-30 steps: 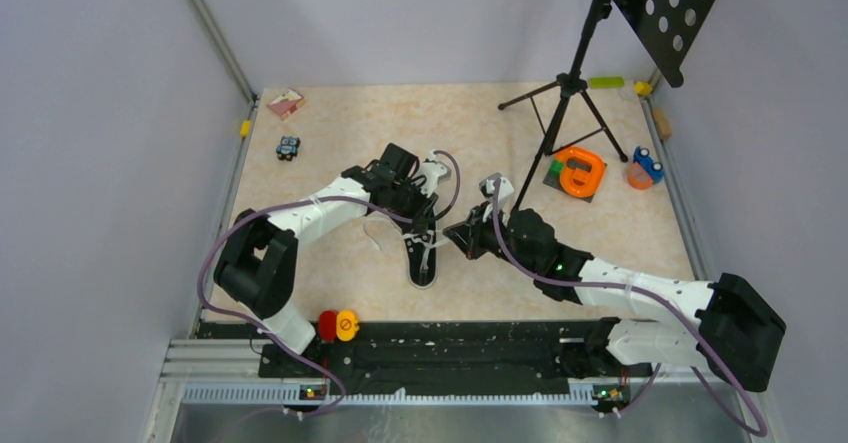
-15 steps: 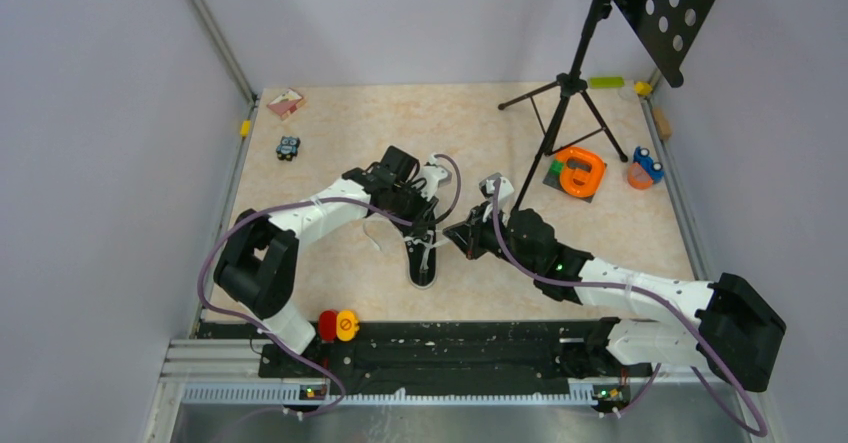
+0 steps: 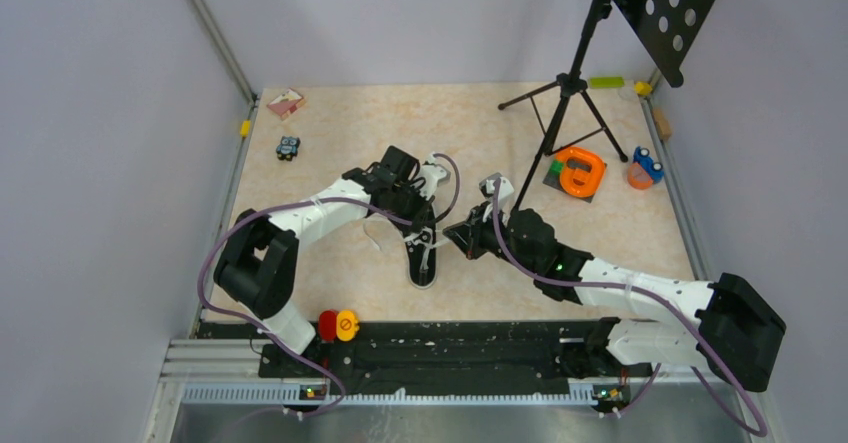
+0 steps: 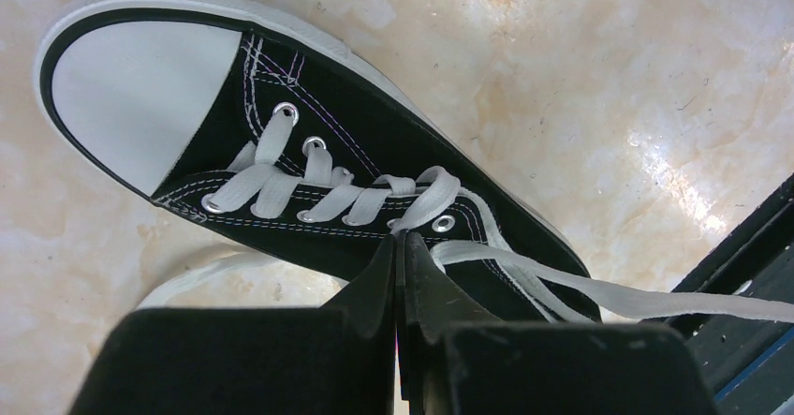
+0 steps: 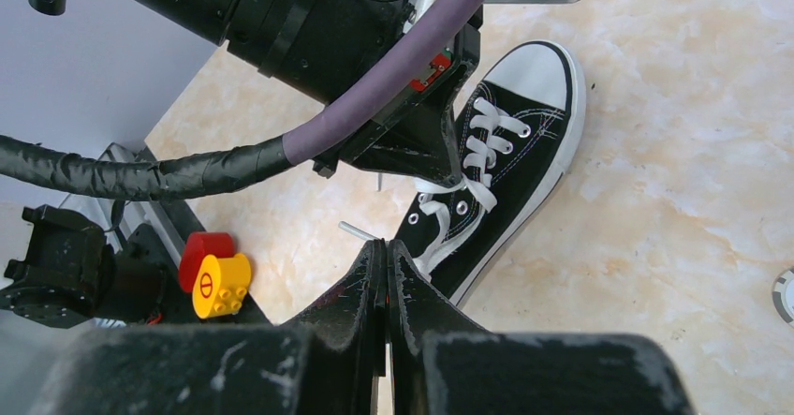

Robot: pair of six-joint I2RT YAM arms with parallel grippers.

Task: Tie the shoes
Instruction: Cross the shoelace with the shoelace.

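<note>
The black shoe (image 3: 424, 260) lies on the table with its white toe cap (image 4: 140, 87) toward the far edge. Its white laces (image 4: 328, 200) are threaded through the eyelets. My left gripper (image 4: 398, 239) is shut, with its tips at the lace crossing by the top eyelets; I cannot tell if it pinches lace there. It shows over the shoe's tongue (image 3: 428, 231). My right gripper (image 5: 386, 243) is shut on a lace end; the aglet (image 5: 356, 230) sticks out beside the tips. That lace (image 4: 609, 293) runs taut from the shoe's right side. Another lace (image 4: 187, 279) lies loose on the table left of the shoe.
A red and yellow block (image 3: 338, 325) sits on the black rail at the near edge. A tripod stand (image 3: 565, 88), an orange object (image 3: 580, 171) and a blue toy (image 3: 645, 168) stand back right. A small toy car (image 3: 288, 147) and a pink block (image 3: 286, 103) lie back left.
My left gripper's jaws have closed at the top eyelets. Both arms and the shoe stay where they were.
</note>
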